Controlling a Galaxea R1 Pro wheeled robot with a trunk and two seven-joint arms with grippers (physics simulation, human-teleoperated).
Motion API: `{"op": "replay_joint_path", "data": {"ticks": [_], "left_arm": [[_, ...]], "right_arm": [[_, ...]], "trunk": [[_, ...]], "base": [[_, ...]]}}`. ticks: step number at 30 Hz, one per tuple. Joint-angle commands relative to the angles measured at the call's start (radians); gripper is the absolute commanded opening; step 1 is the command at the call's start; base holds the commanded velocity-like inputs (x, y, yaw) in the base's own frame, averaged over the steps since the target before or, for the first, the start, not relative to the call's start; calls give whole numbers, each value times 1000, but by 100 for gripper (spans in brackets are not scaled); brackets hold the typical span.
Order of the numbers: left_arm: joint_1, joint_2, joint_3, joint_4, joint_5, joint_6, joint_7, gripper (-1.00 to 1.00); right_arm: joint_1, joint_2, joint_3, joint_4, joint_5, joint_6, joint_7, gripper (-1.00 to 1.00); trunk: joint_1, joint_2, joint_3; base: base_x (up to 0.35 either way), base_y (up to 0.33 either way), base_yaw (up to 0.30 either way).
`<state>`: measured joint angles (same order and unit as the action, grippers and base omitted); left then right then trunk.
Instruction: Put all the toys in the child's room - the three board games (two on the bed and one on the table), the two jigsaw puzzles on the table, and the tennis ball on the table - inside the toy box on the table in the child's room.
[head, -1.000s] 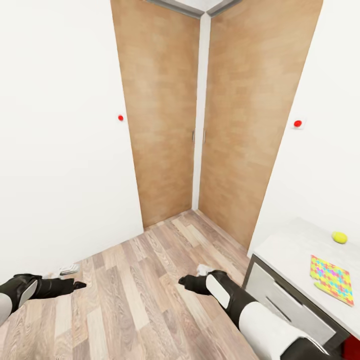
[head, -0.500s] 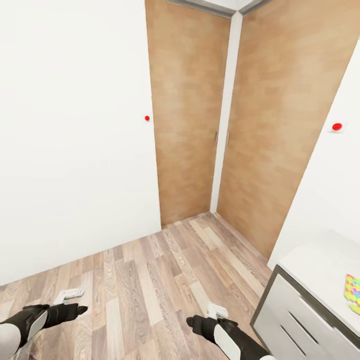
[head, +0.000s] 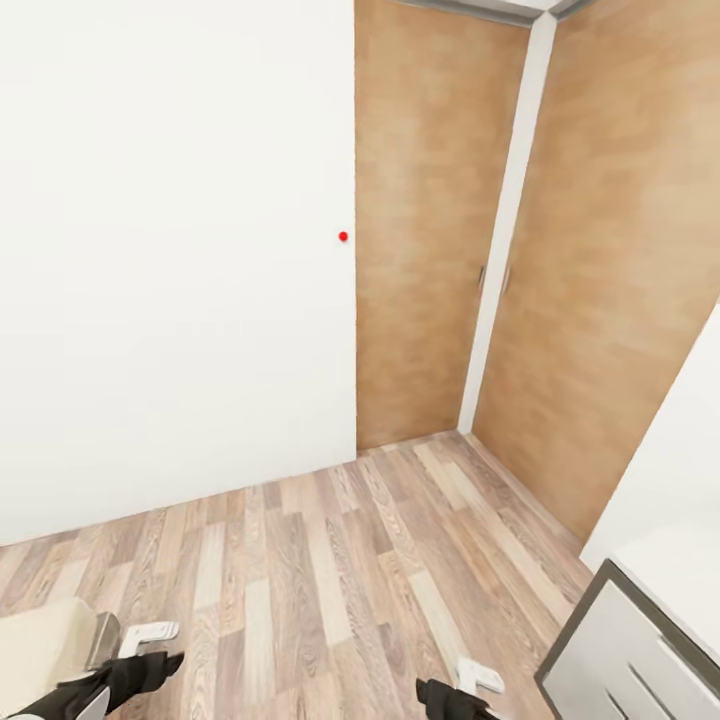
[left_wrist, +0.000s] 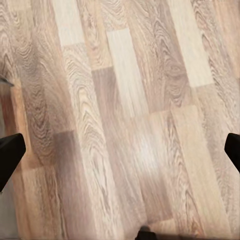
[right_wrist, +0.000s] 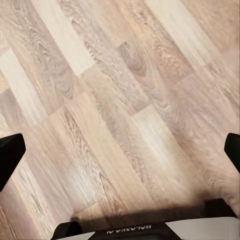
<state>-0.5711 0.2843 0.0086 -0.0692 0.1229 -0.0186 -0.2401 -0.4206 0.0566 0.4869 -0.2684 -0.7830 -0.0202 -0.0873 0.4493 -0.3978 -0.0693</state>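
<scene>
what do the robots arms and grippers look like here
Both arms end in black wrist segments; the left gripper and right gripper have black angular fingers. The left arm shows a light grey panel. In the right wrist view a white housing carries mirrored "GALAXEA R1" lettering.

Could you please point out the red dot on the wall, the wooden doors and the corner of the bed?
red dot (head: 343, 237), head view, its centre.
wooden doors (head: 420, 250), head view, the nearer door's panel.
bed (head: 40, 640), head view, its beige sheet corner.

Open wood-plank floor (head: 330, 580) ahead; white wall (head: 170, 260) left, wooden doors (head: 560, 270) beyond, table (head: 640, 640) corner right.
</scene>
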Motion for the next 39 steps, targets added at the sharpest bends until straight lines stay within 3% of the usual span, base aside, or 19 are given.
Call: {"op": "replay_joint_path", "data": {"ticks": [1, 9, 16, 39], "left_arm": [[7, -6, 1, 2, 9, -17, -1, 100], [53, -27, 1, 2, 52, -59, 5, 100], [77, -51, 0, 2, 57, -83, 31, 100], [93, -53, 1, 2, 58, -96, 41, 100]], "right_arm": [[0, 1, 9, 8, -9, -15, -7, 100], [2, 0, 9, 24, -10, -37, -12, 100], [5, -3, 9, 26, -11, -42, -13, 100], [28, 0, 12, 26, -9, -44, -14, 100]], "trunk": [[1, -2, -2], [1, -2, -2], [1, -2, -5], [1, -2, -32]], "base": [[77, -195, 290], [101, -256, 290], [135, -276, 264], [38, -58, 61]]}}
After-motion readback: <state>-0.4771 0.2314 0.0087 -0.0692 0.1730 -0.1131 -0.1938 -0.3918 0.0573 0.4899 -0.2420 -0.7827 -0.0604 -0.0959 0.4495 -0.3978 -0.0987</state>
